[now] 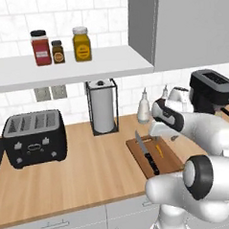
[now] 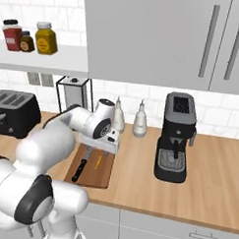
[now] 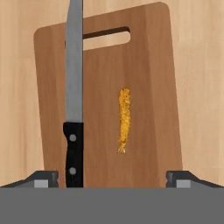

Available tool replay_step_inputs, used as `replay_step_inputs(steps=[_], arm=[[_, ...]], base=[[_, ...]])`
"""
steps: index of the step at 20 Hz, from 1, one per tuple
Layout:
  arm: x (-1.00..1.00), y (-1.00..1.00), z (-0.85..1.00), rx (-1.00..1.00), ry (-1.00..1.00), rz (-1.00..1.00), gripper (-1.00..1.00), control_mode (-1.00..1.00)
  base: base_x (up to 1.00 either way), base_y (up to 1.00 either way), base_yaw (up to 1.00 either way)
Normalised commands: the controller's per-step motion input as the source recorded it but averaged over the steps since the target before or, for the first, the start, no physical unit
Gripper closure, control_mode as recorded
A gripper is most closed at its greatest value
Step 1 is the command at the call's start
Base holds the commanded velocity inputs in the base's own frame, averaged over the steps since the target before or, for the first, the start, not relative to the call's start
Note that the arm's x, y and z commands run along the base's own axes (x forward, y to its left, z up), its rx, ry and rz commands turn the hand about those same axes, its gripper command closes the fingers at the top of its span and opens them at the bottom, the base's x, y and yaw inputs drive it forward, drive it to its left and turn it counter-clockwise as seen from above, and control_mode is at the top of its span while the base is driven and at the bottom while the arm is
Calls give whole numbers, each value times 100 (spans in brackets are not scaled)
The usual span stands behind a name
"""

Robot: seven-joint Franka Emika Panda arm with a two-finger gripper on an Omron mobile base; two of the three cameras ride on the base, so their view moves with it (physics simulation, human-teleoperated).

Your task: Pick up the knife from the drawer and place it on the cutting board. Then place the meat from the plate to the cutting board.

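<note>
The reddish-brown cutting board [image 3: 148, 65] lies on the wooden counter. On it rests the knife [image 3: 73, 87], black handle toward the hand and blade pointing away. Beside the knife lies the meat [image 3: 124, 118], a thin orange-tan strip lying free on the wood. My gripper [image 3: 112, 178] hovers just above the board's near end, open, its fingertips [image 3: 41, 178] spread wide with nothing between them. From the base cameras, the gripper [image 1: 162, 134] [image 2: 101, 146] hangs over the board [image 1: 138, 158] [image 2: 102, 175], with knife [image 1: 146, 153] [image 2: 80, 170] and meat [image 1: 159, 149] [image 2: 98, 162] below it. The plate is out of view.
A black toaster [image 1: 34, 138] stands at the left, a paper-towel holder [image 1: 102, 107] behind the board, and two white bottles [image 2: 139, 120] beside it. A black coffee machine [image 2: 177, 136] sits to the right. Spice jars [image 1: 59, 45] line the shelf above.
</note>
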Motion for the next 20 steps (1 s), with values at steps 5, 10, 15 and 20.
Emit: replay_step_inputs(steps=[5, 10, 15, 20], arm=[[-83, 0, 64, 0, 0, 5, -100, -100], [-78, 11, 40, 0, -2, 5, -100, -100], [-67, 20, 26, -5, -3, 1, -100, -100], [-36, 10, 22, 0, -13, 2, -100, -100]], base=[[0, 0, 0], [0, 0, 0], [0, 0, 0], [0, 0, 0]])
